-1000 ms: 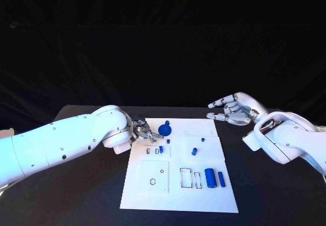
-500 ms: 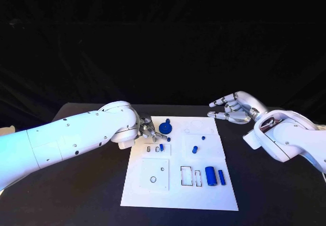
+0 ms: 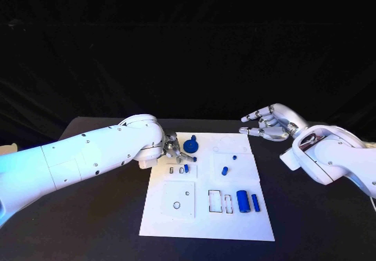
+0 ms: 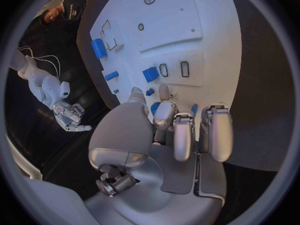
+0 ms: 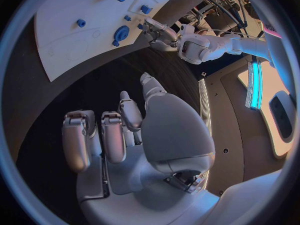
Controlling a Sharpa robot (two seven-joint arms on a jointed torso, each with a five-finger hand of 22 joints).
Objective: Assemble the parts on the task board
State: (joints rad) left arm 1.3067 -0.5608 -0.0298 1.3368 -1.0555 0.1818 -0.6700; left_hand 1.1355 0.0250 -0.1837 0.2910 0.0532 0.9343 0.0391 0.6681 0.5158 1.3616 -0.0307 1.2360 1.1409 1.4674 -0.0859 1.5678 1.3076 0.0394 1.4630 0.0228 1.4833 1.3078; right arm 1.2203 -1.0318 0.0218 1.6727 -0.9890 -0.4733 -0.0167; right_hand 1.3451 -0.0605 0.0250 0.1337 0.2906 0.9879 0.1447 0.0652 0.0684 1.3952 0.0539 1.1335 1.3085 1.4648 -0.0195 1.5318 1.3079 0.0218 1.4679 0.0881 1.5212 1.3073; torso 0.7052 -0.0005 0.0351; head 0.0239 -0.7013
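Observation:
The white task board (image 3: 235, 225) lies in the middle of the black table. A blue round part (image 3: 189, 148) stands at its far left corner. My left hand (image 3: 174, 153) hovers right beside it, fingers bent down over the board, and I see nothing gripped. In the left wrist view blue shows under the fingertips (image 4: 164, 112) of my left hand (image 4: 178, 127). Near the board's front lie a blue cylinder (image 3: 242, 201) and a blue bar (image 3: 255, 203). My right hand (image 3: 268, 124) hangs empty past the board's far right corner, fingers half curled and apart.
Small blue pegs (image 3: 234, 159) (image 3: 224, 172) (image 3: 186, 169) sit mid-board, next to outlined slots (image 3: 214, 202) and a raised square plate (image 3: 179, 199). In the right wrist view my right hand (image 5: 134, 135) is over bare table, with the board (image 5: 81, 5) and my left hand (image 5: 164, 35) beyond.
My left arm has swung forward and its hand has crept a little toward the blue round part. The right hand has barely moved.

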